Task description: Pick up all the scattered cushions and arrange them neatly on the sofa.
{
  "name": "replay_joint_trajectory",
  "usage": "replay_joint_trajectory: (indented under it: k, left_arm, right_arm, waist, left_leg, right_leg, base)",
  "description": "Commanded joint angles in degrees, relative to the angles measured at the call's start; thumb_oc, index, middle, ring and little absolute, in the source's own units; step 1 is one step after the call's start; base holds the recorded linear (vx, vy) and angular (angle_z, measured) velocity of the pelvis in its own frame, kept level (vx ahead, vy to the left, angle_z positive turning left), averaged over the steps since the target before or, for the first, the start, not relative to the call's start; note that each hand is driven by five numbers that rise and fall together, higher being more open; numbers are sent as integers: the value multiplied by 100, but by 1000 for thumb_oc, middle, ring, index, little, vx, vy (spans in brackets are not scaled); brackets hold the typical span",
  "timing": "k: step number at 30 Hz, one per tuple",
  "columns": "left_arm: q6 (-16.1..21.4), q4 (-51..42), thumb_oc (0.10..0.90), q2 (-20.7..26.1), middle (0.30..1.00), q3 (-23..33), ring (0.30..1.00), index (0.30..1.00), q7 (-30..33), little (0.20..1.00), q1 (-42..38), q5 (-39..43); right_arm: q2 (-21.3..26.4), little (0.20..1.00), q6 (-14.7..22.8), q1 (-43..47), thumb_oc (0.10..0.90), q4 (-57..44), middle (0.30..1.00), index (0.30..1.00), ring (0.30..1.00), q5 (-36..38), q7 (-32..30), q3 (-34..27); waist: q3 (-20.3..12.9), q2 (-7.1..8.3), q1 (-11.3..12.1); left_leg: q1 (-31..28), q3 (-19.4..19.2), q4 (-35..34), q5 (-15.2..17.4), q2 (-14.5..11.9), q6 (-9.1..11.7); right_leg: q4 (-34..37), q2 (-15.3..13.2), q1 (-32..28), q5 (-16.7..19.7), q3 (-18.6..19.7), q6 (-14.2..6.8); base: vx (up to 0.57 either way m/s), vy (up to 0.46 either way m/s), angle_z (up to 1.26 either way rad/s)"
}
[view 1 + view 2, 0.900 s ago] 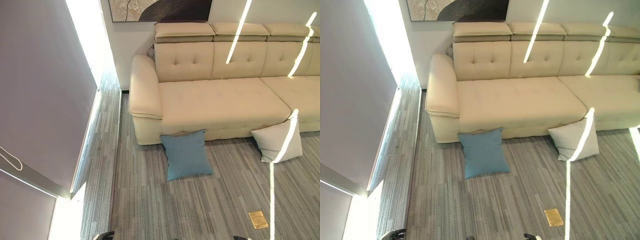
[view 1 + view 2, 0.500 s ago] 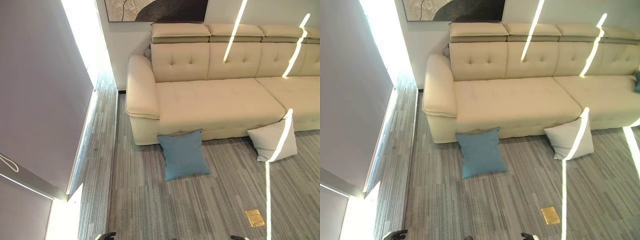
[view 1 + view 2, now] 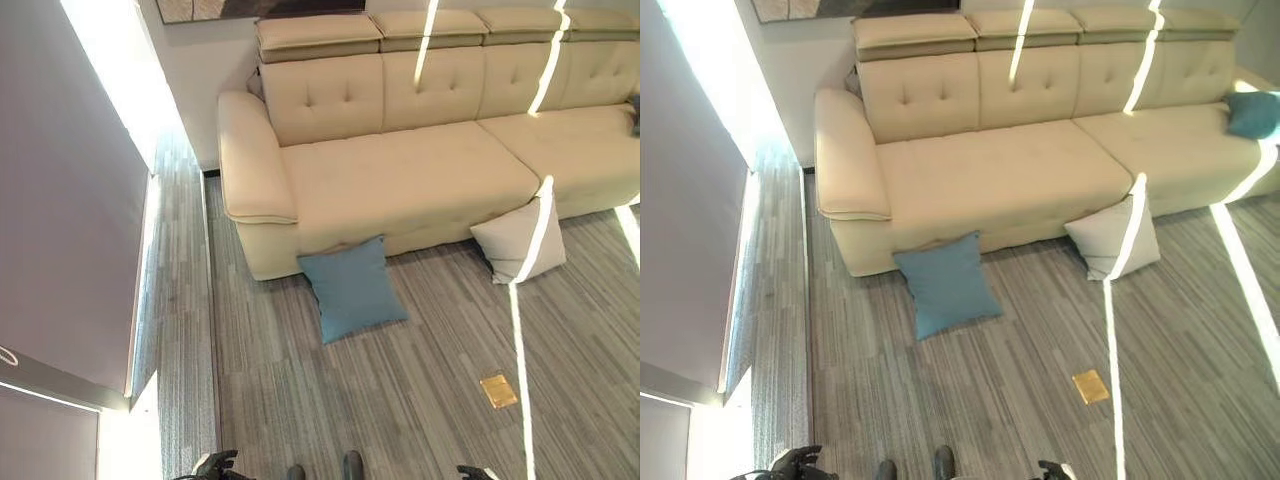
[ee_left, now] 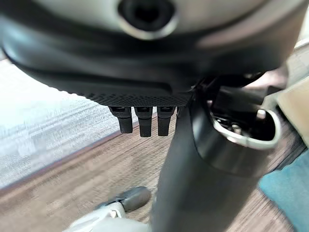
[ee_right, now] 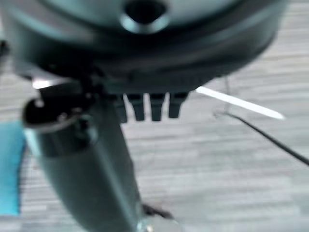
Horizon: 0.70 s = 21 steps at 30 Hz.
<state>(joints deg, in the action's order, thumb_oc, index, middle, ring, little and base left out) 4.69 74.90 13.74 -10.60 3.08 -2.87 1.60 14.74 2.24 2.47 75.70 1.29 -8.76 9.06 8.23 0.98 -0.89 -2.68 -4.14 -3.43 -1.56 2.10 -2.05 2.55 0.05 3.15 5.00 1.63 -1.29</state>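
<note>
In the left eye view, the blue cushion (image 3: pixel 352 289) is lying on the floor (image 3: pixel 400 400) against the sofa (image 3: pixel 410 180), ahead of the hands, about midway between them. In the right eye view, the grey cushion (image 3: pixel 1112 236) is leaning further right; the right hand (image 3: pixel 1050 470) is hanging low. In both wrist views the fingers are hanging relaxed, holding nothing.

- Teal square cushion (image 3: pixel 1252 113) on the cream sofa's far seat, cut by the frame edge.
- Dark-framed wall painting (image 3: pixel 255 8), only its bottom strip showing.
- Both hands' fingers mostly hidden.
</note>
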Motion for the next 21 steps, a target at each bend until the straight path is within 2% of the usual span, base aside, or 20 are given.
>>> replay_joint_trajectory:
  k: [1, 5, 6, 9, 13, 16, 18, 21]
  left_arm:
    - [126, 144, 800, 128, 900, 63, 900, 900, 0, 900, -127, -157]
    - [131, 126, 800, 110, 900, 90, 900, 900, -14, 900, -82, -121]
    - [127, 131, 800, 108, 900, 104, 900, 900, -17, 900, -67, -126]
    - [123, 155, 800, 103, 900, 94, 900, 900, -24, 900, -58, -163]
    - [108, 152, 800, 25, 900, -15, 900, 900, -63, 900, -83, -205]
    - [132, 73, 800, -40, 900, -216, 900, 900, -84, 900, -218, -251]
    - [143, -17, 800, -64, 900, -292, 900, 900, -64, 900, -329, -204]
    - [168, -81, 800, -97, 900, -374, 900, 900, -41, 900, -388, -159]
  right_arm:
    - [157, 900, 64, 184, 800, -99, 900, 900, 900, 95, -80, 59]
    - [136, 900, 75, 240, 800, -127, 900, 900, 900, 9, -116, 100]
    - [140, 900, 73, 248, 800, -121, 900, 900, 900, 3, -128, 99]
    - [144, 900, 84, 208, 800, -92, 900, 900, 900, 19, -122, 94]
    - [163, 900, 95, 156, 800, -78, 900, 900, 900, 138, -115, 100]
    - [207, 900, 177, 121, 800, -135, 900, 900, 900, 333, -121, 48]
    - [243, 900, 193, 149, 800, -145, 900, 900, 900, 384, -153, 37]
    - [281, 900, 193, 157, 800, -170, 900, 900, 900, 397, -172, 58]
  waist:
    - [19, 104, 168]
    - [24, 73, 323]
    - [15, 70, 322]
    - [-18, 91, 285]
    - [-96, 111, 217]
    - [-9, 158, 133]
    - [114, 211, 116]
    - [207, 243, 131]
  left_leg:
    - [67, 142, 407, 651, 48, -29]
    - [-43, -159, 340, 663, -76, 21]
    - [-86, -180, 306, 658, -103, 32]
    - [-145, -189, 305, 677, -108, 47]
    - [-177, -151, 394, 742, -148, 120]
    - [83, -188, 1041, 841, -294, 293]
    - [478, -211, 1771, 697, -396, 414]
    - [862, -54, 2245, 510, -410, 442]
  right_leg:
    - [-671, -438, 193, -347, -410, -625]
    - [-771, -654, 190, -432, -1499, -561]
    - [-821, -666, 204, -457, -1628, -560]
    - [-684, -582, 96, -514, -1568, -515]
    - [-368, -383, -89, -490, -1308, -398]
    - [-140, -270, -292, -529, -1171, -281]
    - [-96, -290, -351, -541, -1199, -191]
    - [-43, -275, -433, -583, -1191, -117]
  base:
    - [-49, 5, -76]
    - [-15, -49, -79]
    - [43, -87, -53]
    - [85, -93, -34]
    - [107, -131, 2]
    - [71, -156, 6]
    - [14, -140, 18]
    - [57, -77, 4]
